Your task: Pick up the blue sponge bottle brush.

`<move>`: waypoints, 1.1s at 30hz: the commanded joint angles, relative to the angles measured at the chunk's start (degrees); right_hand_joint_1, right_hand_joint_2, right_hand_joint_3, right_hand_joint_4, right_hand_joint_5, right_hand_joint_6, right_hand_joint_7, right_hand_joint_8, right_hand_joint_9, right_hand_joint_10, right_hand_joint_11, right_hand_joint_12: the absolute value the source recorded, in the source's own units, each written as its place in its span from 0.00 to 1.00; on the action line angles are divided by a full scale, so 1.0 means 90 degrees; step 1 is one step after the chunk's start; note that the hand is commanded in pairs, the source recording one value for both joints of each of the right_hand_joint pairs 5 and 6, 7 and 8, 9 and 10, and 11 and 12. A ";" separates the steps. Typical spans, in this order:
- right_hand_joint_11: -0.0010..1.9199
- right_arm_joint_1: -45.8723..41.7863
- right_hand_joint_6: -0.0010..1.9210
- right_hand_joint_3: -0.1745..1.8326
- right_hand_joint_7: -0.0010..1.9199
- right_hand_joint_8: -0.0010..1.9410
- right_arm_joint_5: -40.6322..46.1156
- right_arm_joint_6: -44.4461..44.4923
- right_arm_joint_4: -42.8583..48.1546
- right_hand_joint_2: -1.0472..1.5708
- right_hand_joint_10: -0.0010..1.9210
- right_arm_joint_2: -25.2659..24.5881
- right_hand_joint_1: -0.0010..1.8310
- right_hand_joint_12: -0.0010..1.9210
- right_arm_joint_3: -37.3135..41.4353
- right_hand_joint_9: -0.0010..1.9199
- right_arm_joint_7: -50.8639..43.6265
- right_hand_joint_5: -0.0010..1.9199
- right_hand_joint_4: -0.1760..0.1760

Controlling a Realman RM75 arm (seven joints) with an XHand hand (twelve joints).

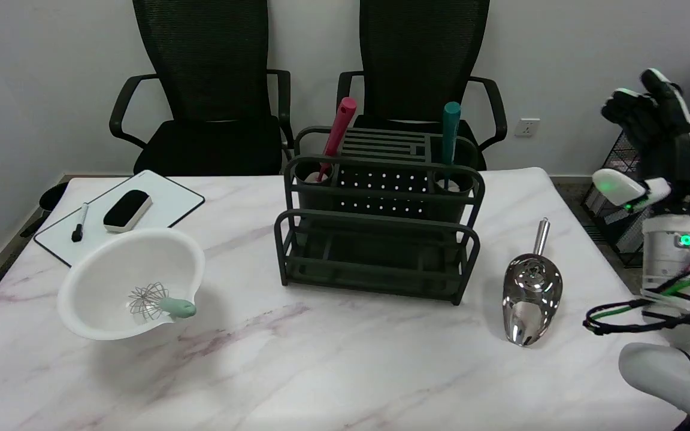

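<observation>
The blue sponge bottle brush [451, 136] stands upright in the right rear cup of the dark rack [381, 239]; only its teal-blue handle shows, its sponge end hidden in the cup. My right hand [656, 140] hangs in the air at the far right, beyond the table's right edge and well apart from the brush. Its fingers are spread and it holds nothing.
A red-handled brush [338, 134] leans in the rack's left rear cup. A metal scoop [530, 293] lies right of the rack. At the left sit a white bowl [111, 269] with a small whisk [159, 302], and a whiteboard [165, 200] bearing an eraser [127, 210] and marker [79, 222]. Two black chairs stand behind.
</observation>
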 commanded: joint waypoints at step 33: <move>0.22 0.2518 0.15 0.52 0.24 0.23 -0.1071 -0.2453 0.0500 0.29 0.25 -0.0345 0.59 0.22 -0.2255 0.25 -0.0304 0.15 0.50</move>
